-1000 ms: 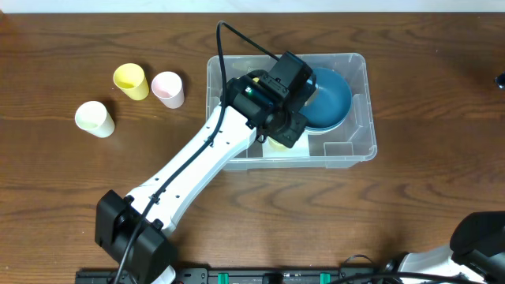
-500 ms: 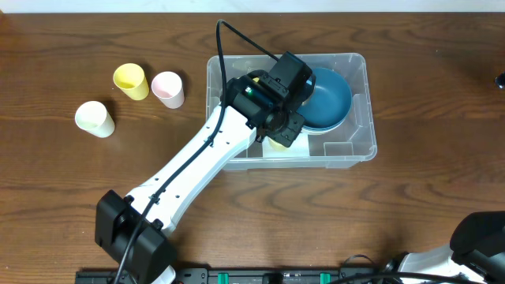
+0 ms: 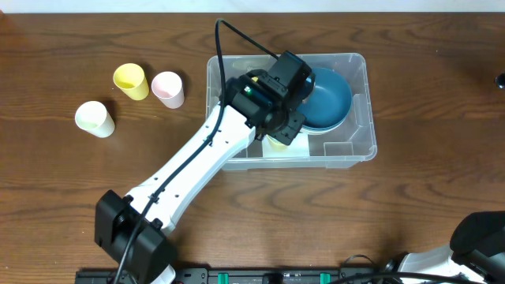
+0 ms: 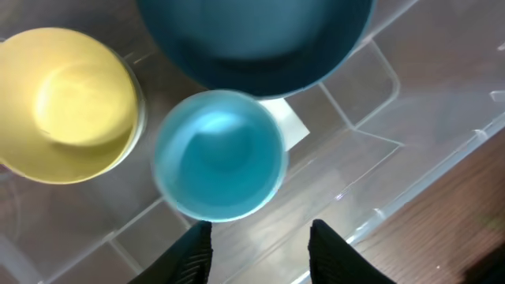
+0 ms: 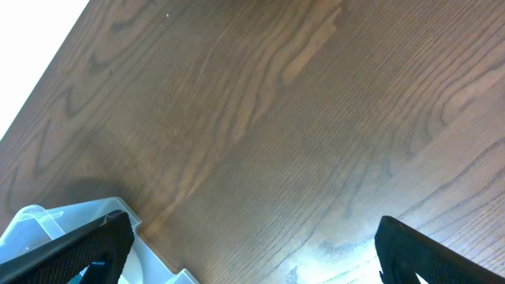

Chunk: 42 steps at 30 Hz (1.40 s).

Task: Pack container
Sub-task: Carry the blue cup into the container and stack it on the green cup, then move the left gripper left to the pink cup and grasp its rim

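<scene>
Overhead, my left arm [image 3: 205, 150] reaches into the container [image 3: 368, 95], mid-table. Left wrist: my left gripper [image 4: 260, 254], parted and empty, hangs just over the light blue cup [image 4: 219, 154]; a skewed lift could topple it. Right wrist: my right gripper [image 5: 256, 248] gapes empty above the table [image 5: 276, 118].

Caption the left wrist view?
Open left gripper above blue cup, yellow cup and teal bowl in the clear container.
</scene>
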### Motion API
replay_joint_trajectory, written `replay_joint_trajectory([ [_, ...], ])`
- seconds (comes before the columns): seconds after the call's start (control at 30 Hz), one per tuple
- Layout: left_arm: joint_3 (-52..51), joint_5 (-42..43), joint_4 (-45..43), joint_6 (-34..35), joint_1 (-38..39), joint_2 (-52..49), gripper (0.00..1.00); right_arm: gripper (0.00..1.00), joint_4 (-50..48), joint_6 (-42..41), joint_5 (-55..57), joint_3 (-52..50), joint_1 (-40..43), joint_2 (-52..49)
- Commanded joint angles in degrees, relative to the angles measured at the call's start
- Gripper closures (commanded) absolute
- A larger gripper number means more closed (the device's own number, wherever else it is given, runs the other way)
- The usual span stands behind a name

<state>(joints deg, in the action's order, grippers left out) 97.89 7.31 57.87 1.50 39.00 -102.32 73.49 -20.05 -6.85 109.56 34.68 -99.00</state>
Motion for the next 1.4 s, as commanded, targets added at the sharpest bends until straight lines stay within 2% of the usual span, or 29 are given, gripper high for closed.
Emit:
replay_joint_trajectory([
  [0.0,5.1,-1.1,2.1,1.4,-5.1,2.6,0.57,0.01,0.0,0.8,-0.1,0.7,0.2,-0.3],
  [0.07,8.5,-2.1,4.3,1.9,-8.9,3.8,0.51,0.01,0.0,0.8,-0.1,0.7,0.2,-0.3],
  [0.2,14.2,-5.2,8.1,2.9,-18.1,4.3,0.47,0.01,0.0,0.8,-0.1,0.7,0.2,-0.3],
  [0.4,14.3,-5.4,8.1,4.3,-30.7,1.2,0.45,0.01,0.0,0.8,0.0,0.7,0.2,-0.3],
  [0.5,14.3,-5.2,8.3,4.4,-33.9,-2.3,0.46,0.01,0.0,0.8,-0.1,0.7,0.2,-0.3],
  [0.97,14.3,-5.3,8.7,2.6,-34.8,-17.6,0.46,0.01,0.0,0.8,0.0,0.7,0.2,-0.3],
  [1.37,12.9,-5.2,5.3,2.0,-34.7,-20.2,0.46,0.01,0.0,0.8,0.0,0.7,0.2,-0.3],
])
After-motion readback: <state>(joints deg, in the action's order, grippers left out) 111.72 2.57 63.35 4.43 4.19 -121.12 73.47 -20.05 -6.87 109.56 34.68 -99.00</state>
